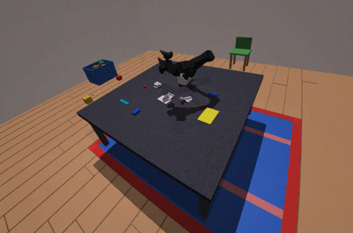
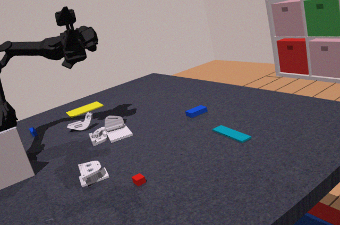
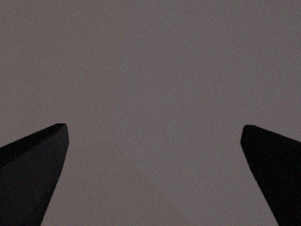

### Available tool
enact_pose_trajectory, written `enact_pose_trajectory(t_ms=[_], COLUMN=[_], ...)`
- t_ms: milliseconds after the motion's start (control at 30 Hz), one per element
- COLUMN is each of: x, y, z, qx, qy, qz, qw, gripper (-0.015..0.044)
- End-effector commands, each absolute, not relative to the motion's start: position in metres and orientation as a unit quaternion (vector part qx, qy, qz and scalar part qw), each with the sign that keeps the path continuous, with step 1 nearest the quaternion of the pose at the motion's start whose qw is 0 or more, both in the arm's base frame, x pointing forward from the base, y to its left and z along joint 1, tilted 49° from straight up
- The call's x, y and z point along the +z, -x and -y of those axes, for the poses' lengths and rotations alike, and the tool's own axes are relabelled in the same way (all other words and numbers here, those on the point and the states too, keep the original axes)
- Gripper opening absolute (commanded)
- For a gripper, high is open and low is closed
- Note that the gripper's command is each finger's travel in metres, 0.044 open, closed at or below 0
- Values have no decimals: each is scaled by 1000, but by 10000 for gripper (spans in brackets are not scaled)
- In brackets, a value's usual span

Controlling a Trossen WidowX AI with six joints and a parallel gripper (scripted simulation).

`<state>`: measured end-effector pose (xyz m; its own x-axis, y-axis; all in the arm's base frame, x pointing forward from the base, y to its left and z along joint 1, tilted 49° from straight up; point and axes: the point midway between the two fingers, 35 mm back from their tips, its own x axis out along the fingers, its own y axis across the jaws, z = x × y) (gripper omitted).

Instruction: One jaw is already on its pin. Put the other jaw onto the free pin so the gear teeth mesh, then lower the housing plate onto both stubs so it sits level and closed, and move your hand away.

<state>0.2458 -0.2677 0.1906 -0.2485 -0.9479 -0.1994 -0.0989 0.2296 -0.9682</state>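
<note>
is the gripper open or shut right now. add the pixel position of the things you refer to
Open: the gripper (image 1: 161, 57) (image 2: 67, 36) (image 3: 157, 134) shows its two fingertips wide apart in the wrist view, with only wall between them.

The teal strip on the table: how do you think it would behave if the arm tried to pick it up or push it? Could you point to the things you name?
The teal strip (image 1: 124, 101) (image 2: 231, 133) looks stiff, since its edges run straight and it lies flat. Being thin and low, it would probably slide rather than tip when pushed. Its flat, flush face suggests it would hardly roll, though getting jaws under it may be awkward.

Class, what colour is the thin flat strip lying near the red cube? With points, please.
The strip (image 1: 124, 101) (image 2: 231, 133) is teal, seen best in the exterior view.
</note>
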Motion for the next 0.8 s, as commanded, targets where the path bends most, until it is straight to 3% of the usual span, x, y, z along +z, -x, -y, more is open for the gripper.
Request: enact_pose_trajectory(t_ms=[0,533,767], x=[191,191,191], y=[-246,-246,-246], z=[268,268,268], qx=[-466,-466,-466], qy=[410,410,410], qz=[-638,-638,-638], qw=[456,456,456], gripper=[426,6,0])
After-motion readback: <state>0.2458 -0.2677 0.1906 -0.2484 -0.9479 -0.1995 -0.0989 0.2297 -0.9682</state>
